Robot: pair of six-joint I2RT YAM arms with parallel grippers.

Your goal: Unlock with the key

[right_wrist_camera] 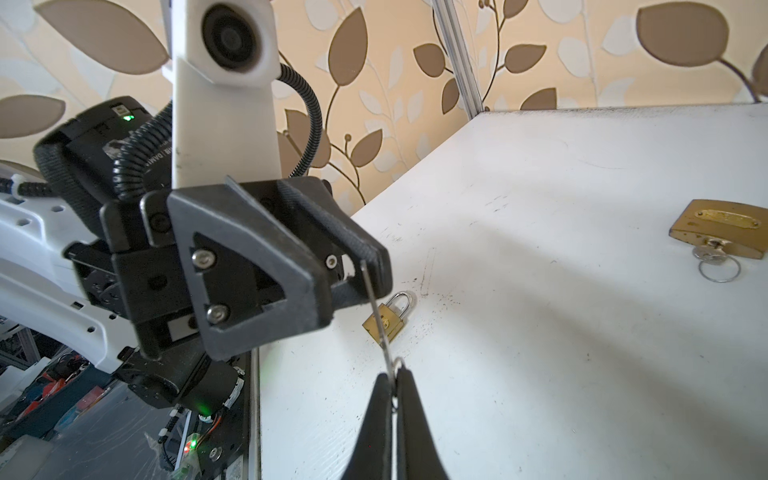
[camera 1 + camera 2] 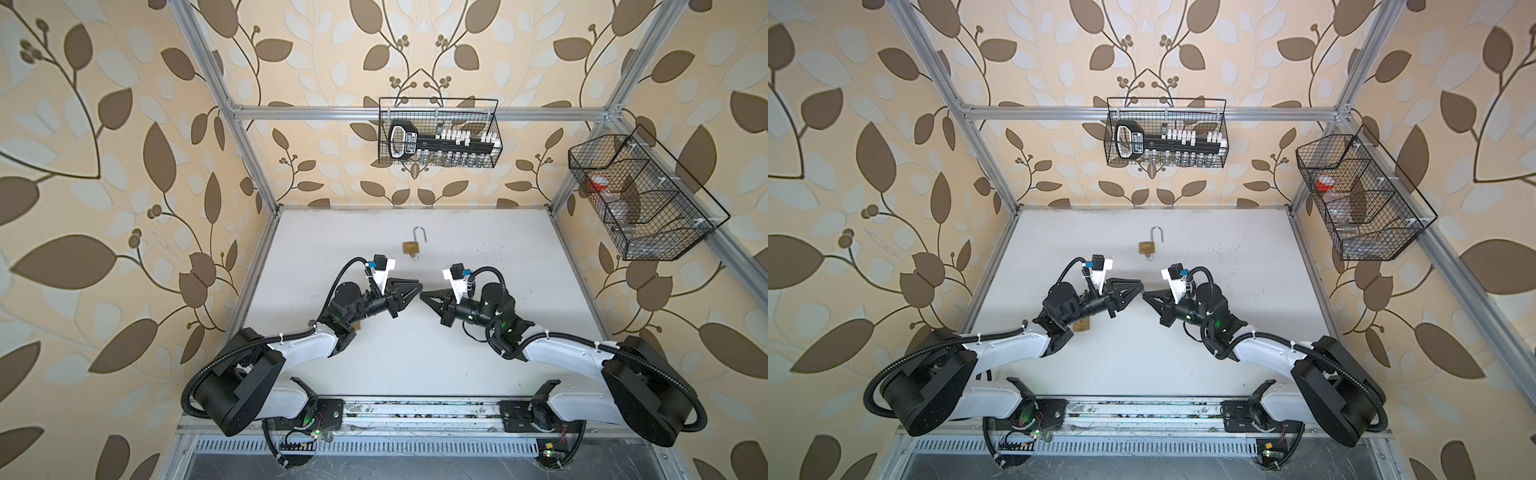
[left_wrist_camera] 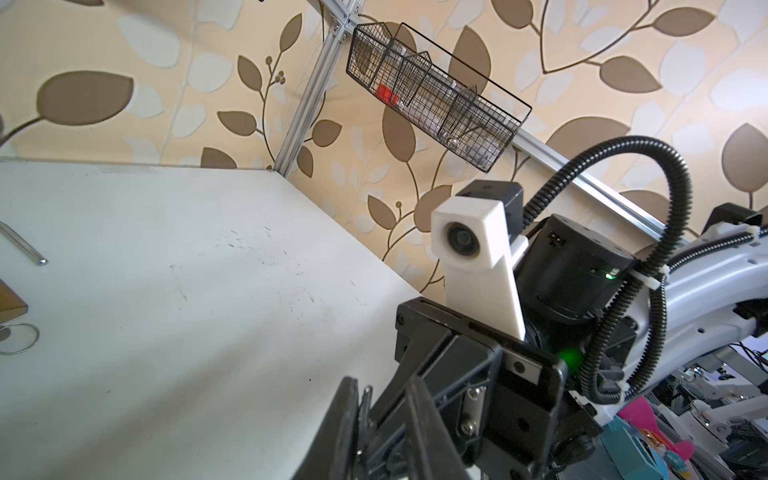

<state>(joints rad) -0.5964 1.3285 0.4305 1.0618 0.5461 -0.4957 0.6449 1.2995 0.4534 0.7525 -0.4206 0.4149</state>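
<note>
Out in the middle of the counter (image 2: pixel 498 332) the two arms meet nose to nose. In both top views the left fingers (image 2: pixel 409 287) and right fingers (image 2: pixel 432 297) are almost tip to tip.

The right wrist view is the useful one. The right fingers (image 1: pixel 411 415) are pressed together on the ring end of a small key (image 1: pixel 370 291). The key runs edge-on from there up to the tip of the left fingers (image 1: pixel 353 241).

The left wrist view shows the left fingers (image 3: pixel 347 424) a little apart, with a bit of metal sitting against one of them. As far as I can see they aren't squeezing anything. I can't tell whether the key's tip touches the pad or just sits beside it.

The small padlock (image 1: pixel 394 323) is brass and lies flat on the counter with its shackle closed. It's over toward the left edge, and in a top view it's partly tucked under the left arm (image 2: pixel 1081 325). The key is held up off the counter, well apart from it.

The big padlock (image 2: pixel 410 247) sits further back, around the centre of the counter, with its shackle swung open. It has a second key (image 1: pixel 711 251) with a ring stuck in its keyhole.
</note>
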